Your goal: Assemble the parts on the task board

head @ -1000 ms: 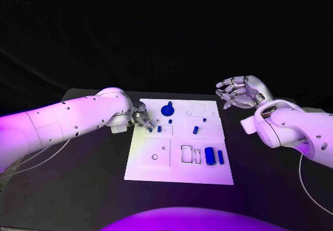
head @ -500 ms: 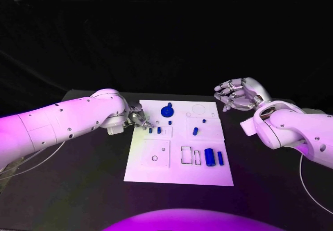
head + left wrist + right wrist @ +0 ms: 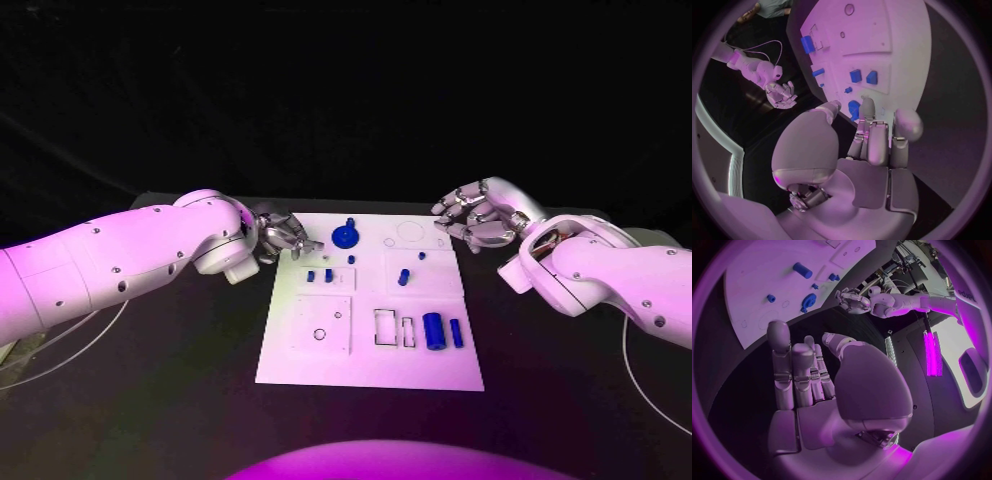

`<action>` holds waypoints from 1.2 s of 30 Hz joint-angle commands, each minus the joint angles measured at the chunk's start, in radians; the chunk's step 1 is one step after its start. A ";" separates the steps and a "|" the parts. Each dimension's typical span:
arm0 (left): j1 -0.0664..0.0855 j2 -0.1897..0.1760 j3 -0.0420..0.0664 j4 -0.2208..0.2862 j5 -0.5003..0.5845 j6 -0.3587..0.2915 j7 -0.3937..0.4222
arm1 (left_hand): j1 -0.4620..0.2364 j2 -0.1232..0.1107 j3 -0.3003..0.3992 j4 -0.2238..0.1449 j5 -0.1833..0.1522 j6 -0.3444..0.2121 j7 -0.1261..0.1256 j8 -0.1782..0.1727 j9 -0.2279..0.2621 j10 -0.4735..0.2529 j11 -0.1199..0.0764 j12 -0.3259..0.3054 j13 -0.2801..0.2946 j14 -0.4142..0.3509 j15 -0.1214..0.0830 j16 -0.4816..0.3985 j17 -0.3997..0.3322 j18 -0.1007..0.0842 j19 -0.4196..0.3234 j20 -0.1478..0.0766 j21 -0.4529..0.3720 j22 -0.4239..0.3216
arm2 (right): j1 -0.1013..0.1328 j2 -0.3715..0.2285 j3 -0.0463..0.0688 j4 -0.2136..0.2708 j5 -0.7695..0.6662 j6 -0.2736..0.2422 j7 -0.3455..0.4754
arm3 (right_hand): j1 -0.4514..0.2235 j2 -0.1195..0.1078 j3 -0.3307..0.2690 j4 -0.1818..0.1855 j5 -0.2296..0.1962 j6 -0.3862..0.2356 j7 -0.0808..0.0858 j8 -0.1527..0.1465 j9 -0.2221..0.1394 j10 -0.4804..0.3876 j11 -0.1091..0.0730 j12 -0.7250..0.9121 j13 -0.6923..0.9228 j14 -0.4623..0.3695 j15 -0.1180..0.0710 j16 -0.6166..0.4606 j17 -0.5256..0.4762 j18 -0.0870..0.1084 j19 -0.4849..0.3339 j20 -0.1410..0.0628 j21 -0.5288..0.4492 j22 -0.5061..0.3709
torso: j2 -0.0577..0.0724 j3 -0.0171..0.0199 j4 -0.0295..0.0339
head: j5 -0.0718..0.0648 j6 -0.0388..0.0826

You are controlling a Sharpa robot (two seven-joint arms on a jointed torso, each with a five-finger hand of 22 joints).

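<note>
left robot hand empty, fingers apart, beside task board | right robot hand likewise

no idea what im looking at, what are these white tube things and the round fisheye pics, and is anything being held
The white tubes are a robot's two arms, each ending in a silver many-fingered robot hand. The square picture comes from a camera on its head, looking down at a black table. The left robot hand sits at the left edge of the white task board; the right robot hand hovers off its far right corner. The two round pictures come from fisheye cameras at each wrist, looking past that hand's palm. On the board lie small blue parts: a round knob-like piece, a larger cylinder and several small pegs. Both hands have loosely curled fingers and appear to hold nothing.
</note>
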 commanded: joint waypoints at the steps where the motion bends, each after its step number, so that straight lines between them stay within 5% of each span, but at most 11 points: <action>1: 0.000 -0.006 0.001 0.022 0.082 -0.130 0.194 | 0.084 0.001 0.029 -0.006 0.001 -0.030 0.013 0.005 -0.016 -0.042 0.017 -0.035 -0.036 -0.040 0.013 -0.061 -0.066 0.020 -0.054 0.011 -0.095 -0.116 | -0.001 0.002 0.000 -0.002 -0.154 0.044 -0.071 | 0.007 0.001 0.003 -0.010 -0.006 0.011 0.001 -0.008 -0.002 0.010 -0.002 -0.011 -0.011 0.027 -0.001 0.058 0.038 -0.018 0.013 0.000 0.063 0.051 | 0.001 -0.0005 -0.0009 | -0.010 0.007; 3: -0.001 -0.010 0.000 0.033 0.086 -0.158 0.250 | 0.140 -0.003 0.052 -0.009 0.002 -0.041 0.025 0.003 -0.038 -0.076 0.026 -0.066 -0.070 -0.106 0.024 -0.142 -0.169 0.046 -0.125 0.021 -0.216 -0.261 | -0.001 0.003 0.000 -0.005 -0.198 0.045 -0.088 | 0.005 0.000 0.005 -0.013 -0.006 0.014 0.001 -0.009 -0.002 0.011 -0.001 -0.017 -0.017 0.030 -0.001 0.081 0.053 -0.022 0.016 -0.001 0.089 0.073 | 0.001 0.0002 -0.0001 | -0.020 0.012; 7: -0.002 -0.017 -0.001 0.051 0.090 -0.209 0.336 | 0.202 -0.011 0.083 -0.026 0.002 -0.037 0.030 0.006 -0.066 -0.100 0.032 -0.095 -0.109 -0.168 0.031 -0.207 -0.253 0.060 -0.168 0.030 -0.304 -0.354 | -0.001 0.008 0.000 -0.007 -0.281 0.050 -0.117 | 0.008 0.004 0.012 -0.023 -0.012 0.023 -0.001 -0.010 -0.003 0.020 -0.002 -0.030 -0.030 0.042 -0.002 0.163 0.105 -0.034 0.031 -0.001 0.183 0.150 | 0.000 0.0005 -0.0003 | -0.028 0.017; 13: -0.005 -0.032 -0.002 0.079 0.122 -0.279 0.445 | 0.245 -0.007 0.115 -0.044 0.001 -0.021 0.031 0.007 -0.098 -0.103 0.034 -0.105 -0.141 -0.198 0.033 -0.229 -0.291 0.060 -0.168 0.033 -0.329 -0.370 | -0.001 0.026 0.001 -0.014 -0.419 0.068 -0.181 | 0.006 0.002 0.018 -0.032 -0.021 0.032 -0.001 -0.013 -0.004 0.021 0.000 -0.051 -0.051 0.052 0.000 0.251 0.159 -0.048 0.043 0.000 0.285 0.235 | 0.002 0.0009 -0.0025 | -0.035 0.024; 18: -0.010 -0.047 -0.002 0.104 0.263 -0.313 0.546 | 0.252 -0.002 0.126 -0.048 0.001 -0.016 0.033 0.007 -0.109 -0.103 0.036 -0.107 -0.151 -0.225 0.034 -0.257 -0.331 0.060 -0.170 0.033 -0.339 -0.376 | -0.001 0.047 0.001 -0.029 -0.544 0.116 -0.251 | -0.001 -0.003 0.021 -0.035 -0.033 0.034 -0.002 -0.018 -0.005 0.012 0.002 -0.070 -0.068 0.060 0.003 0.319 0.200 -0.061 0.058 0.003 0.378 0.310 | 0.002 -0.0002 0.0001 | -0.042 0.026; 26: -0.020 -0.078 -0.002 0.147 0.582 -0.262 0.700 | 0.255 0.006 0.147 -0.058 0.001 -0.036 0.050 -0.004 -0.147 -0.139 0.053 -0.121 -0.185 -0.333 0.050 -0.344 -0.454 0.058 -0.196 0.046 -0.377 -0.396 | -0.001 0.087 0.002 -0.064 -0.710 0.184 -0.311 | -0.005 -0.010 0.023 -0.038 -0.060 0.031 -0.005 -0.028 -0.008 -0.003 0.005 -0.087 -0.086 0.065 0.007 0.379 0.234 -0.069 0.064 0.006 0.442 0.364 | 0.003 -0.0012 0.0005 | -0.051 0.030; 36: -0.031 -0.108 -0.002 0.193 0.731 -0.226 0.789 | 0.244 0.006 0.146 -0.056 -0.001 -0.043 0.055 -0.004 -0.160 -0.149 0.059 -0.127 -0.200 -0.359 0.056 -0.355 -0.477 0.058 -0.203 0.052 -0.389 -0.403 | -0.001 0.142 0.002 -0.109 -0.788 0.225 -0.317 | 0.003 -0.014 0.030 -0.048 -0.080 0.030 -0.004 -0.036 -0.010 -0.011 0.008 -0.096 -0.099 0.070 0.012 0.426 0.260 -0.076 0.069 0.008 0.492 0.406 | 0.002 -0.0045 0.0053 | -0.067 0.030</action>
